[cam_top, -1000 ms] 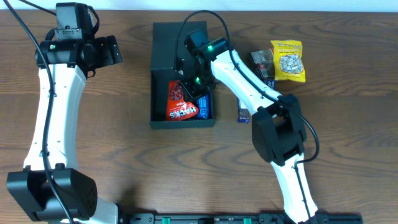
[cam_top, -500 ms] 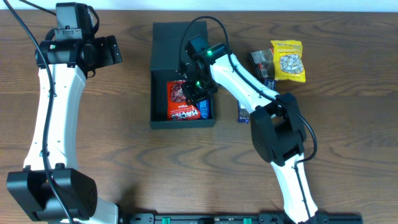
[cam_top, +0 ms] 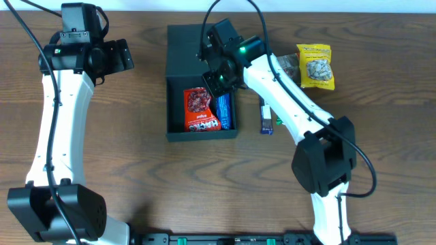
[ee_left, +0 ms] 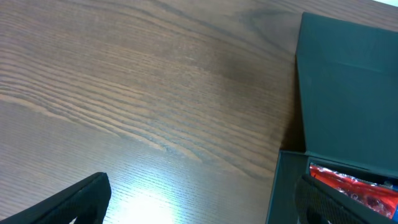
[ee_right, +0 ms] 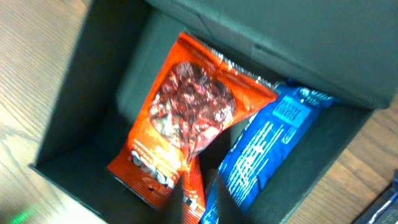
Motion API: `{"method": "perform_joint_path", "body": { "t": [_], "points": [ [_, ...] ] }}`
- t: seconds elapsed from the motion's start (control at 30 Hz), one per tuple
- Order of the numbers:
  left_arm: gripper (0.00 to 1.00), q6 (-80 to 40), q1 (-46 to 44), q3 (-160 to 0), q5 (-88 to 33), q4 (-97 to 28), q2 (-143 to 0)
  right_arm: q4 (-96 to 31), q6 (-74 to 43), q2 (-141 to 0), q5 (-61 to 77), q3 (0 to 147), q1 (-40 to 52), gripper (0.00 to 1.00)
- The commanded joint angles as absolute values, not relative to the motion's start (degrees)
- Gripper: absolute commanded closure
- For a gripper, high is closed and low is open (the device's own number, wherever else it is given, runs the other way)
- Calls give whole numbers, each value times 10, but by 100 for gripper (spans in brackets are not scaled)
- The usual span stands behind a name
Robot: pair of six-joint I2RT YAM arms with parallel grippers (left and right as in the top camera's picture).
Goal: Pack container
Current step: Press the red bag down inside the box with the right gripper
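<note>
1. The left fingers [ee_left: 74, 202] are gaping wide, grasping nothing, above the table [cam_top: 136, 150].
2. The container [cam_top: 168, 102] is sitting open mid-table, holding a red packet [cam_top: 199, 109] and a blue packet [cam_top: 224, 112] side by side.
3. The right fingers [cam_top: 218, 82] are hanging clenched, empty, over the packets.
4. A blue bar [cam_top: 266, 117] and a yellow packet [cam_top: 315, 66] are lying right of the container.

Both the white-shelled left arm [cam_top: 57, 116] and white-shelled right arm [cam_top: 283, 95] carry black boxy joint housings [cam_top: 320, 160], thin black cables [cam_top: 20, 24] and green indicator lights [cam_top: 240, 47]; the left gripper [cam_top: 128, 54] is matte black.
</note>
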State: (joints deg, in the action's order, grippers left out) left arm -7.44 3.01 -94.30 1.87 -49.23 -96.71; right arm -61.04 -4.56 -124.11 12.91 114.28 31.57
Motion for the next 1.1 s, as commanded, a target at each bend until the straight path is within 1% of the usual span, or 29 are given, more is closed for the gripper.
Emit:
{"method": "perform_joint_path", "body": {
  "t": [0.0,0.1,0.43,0.6,1.07],
  "points": [
    [5,-68,34,-942,19,-495,-967,-611,-44,-1252,124,1146,317,99],
    [5,-68,34,-942,18,-495,-967,-611,-22,-1272,157,1146,322,99],
    [5,-68,34,-942,19,-495,-967,-622,-23,-1356,154,1146,328,99],
    [5,-68,34,-942,19,-495,-967,-622,-30,-1355,128,1147,327,99],
    [5,-68,34,-942,18,-495,-967,-622,-32,-1324,129,1150,325,99]
  ]
}}
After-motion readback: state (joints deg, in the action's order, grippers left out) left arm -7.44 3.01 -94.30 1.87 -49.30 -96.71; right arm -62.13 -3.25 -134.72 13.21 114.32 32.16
